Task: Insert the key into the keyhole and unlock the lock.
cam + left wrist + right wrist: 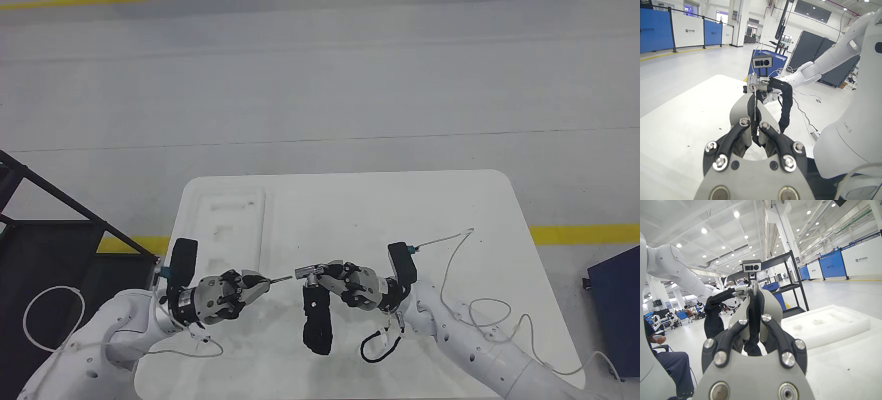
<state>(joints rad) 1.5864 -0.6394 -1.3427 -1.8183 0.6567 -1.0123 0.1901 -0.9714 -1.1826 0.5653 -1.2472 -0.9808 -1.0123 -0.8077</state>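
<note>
Two grippers meet above the table [450, 220]. The left gripper [754, 113] pinches the key [755, 102], tip at the lock [753, 86]. The right gripper [753, 298] clamps that lock, whose black cable [318, 325] dangles. A foam tray [232, 215] lies well apart.

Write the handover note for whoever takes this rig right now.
Left end effector shut on the key, blade pointed at the lock.
Right end effector shut on the lock, held over the table, black cable hanging down.
Done: both things gripped, key tip at the keyhole.
To do: whether the tip has entered is unclear; seat the key, turn it, unlock.
</note>
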